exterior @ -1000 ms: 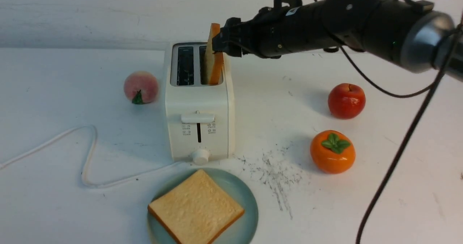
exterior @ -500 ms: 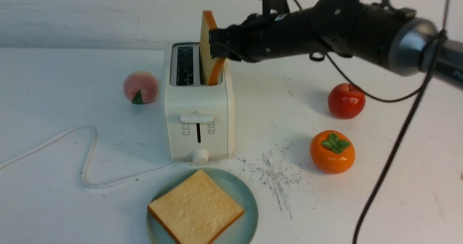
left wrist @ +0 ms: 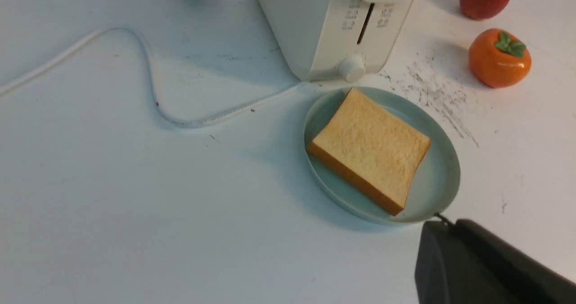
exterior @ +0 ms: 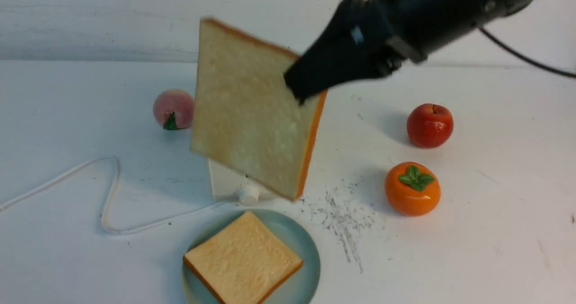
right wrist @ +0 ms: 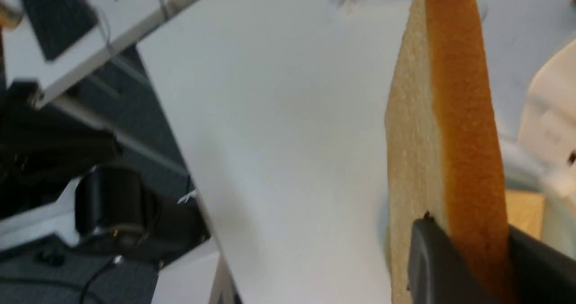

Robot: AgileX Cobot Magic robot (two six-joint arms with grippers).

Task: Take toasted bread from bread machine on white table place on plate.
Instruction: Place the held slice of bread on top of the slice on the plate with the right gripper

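A: In the front view, above the toaster (exterior: 223, 183), a raised slice (exterior: 252, 110) is held in the air, tilted, and most of the toaster is hidden behind it.

B: By what is it gripped?

A: By the right gripper (exterior: 303, 88), which is closed on its upper right corner. A flat slice (exterior: 243, 261) is seen lying on the plate (exterior: 309, 254), just in front of the toaster on the table (exterior: 495, 232).

B: And in the left wrist view?

A: The left gripper (left wrist: 443, 245) is seen closed, nothing held in it, near the plate.

B: The right wrist view?

A: The raised slice's orange crust is shown clamped between two dark fingers (right wrist: 429, 263), which are kept narrowly apart by it.
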